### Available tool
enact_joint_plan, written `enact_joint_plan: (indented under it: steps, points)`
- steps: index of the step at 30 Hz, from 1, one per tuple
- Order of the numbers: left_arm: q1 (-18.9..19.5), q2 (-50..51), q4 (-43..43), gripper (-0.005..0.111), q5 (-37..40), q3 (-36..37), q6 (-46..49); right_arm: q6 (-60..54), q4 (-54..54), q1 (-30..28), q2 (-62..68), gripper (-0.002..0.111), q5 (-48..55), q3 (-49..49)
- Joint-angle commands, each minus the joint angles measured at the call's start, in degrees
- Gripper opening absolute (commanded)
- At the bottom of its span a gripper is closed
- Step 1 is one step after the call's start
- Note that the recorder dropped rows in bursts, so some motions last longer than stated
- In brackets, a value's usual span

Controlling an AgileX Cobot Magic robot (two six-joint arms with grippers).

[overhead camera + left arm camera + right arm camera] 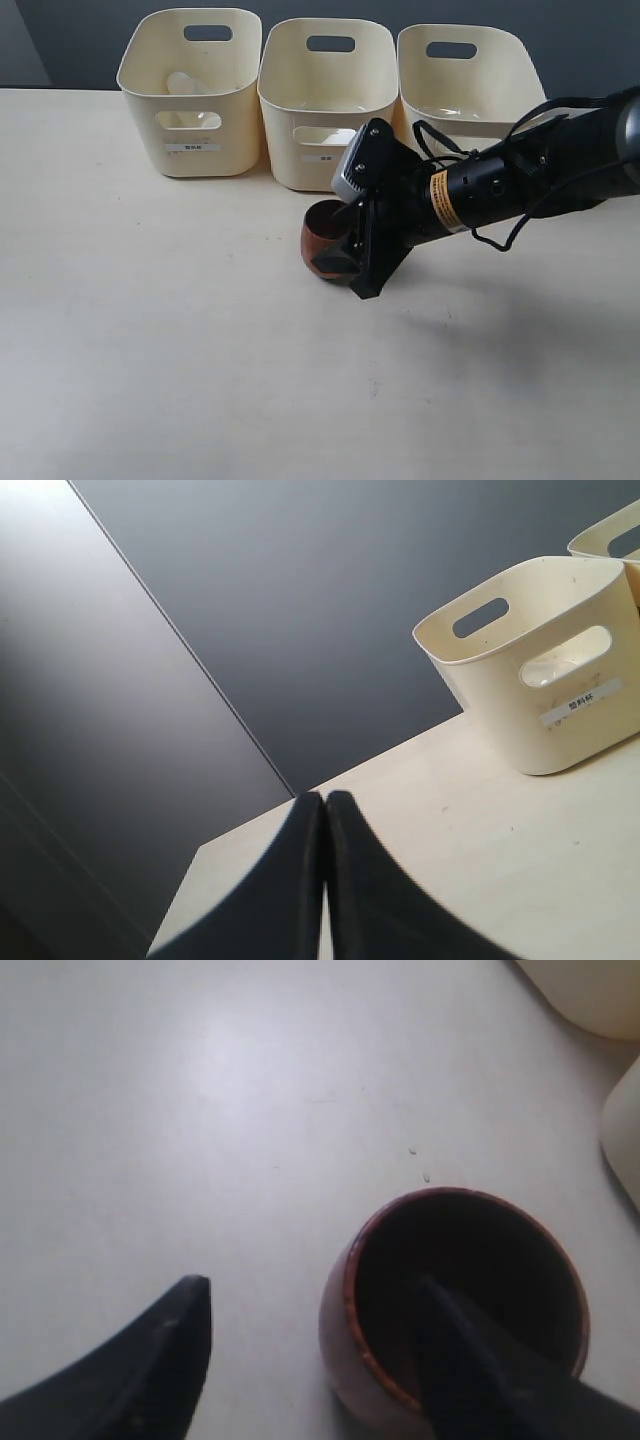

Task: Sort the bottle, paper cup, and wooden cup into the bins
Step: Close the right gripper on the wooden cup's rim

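The reddish-brown wooden cup [320, 232] stands upright on the table in front of the middle bin [290, 150]. My right gripper [350, 248] is open at the cup. In the right wrist view one finger [470, 1360] reaches inside the wooden cup [345, 1330], and the other finger [160, 1350] sits outside over bare table. A pale, clear shape that looks like the bottle [183, 87] lies in the left bin [235, 110]. The paper cup is out of view. My left gripper [322, 798] is shut on nothing, off to the table's left, and does not show in the exterior view.
Three cream bins stand in a row along the table's far edge, with the right bin [500, 90] behind my right arm. The left bin [500, 710] shows in the left wrist view. A dark wall rises behind the table.
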Motion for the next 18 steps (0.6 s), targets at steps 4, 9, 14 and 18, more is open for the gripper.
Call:
enact_joint_plan:
  steps: [4,9,14,18]
  points:
    - [0.0,-0.3,-0.1,0.000,-0.4,0.1,-0.2,-1.0,1.7,-0.1,-0.1,0.057,0.1,-0.3]
    - [0.0,-0.3,-0.1,0.000,-0.4,0.1,-0.2,-0.8,1.9,-0.1,0.0,0.057,1.7,-0.3]
    - [0.0,-0.3,-0.1,0.000,-0.4,0.1,-0.2,-0.8,1.9,-0.1,0.6,0.057,1.7,-0.3]
    - [0.0,-0.3,-0.1,0.000,-0.4,0.1,-0.2,-0.7,1.9,-0.1,0.6,0.057,1.7,-0.3]
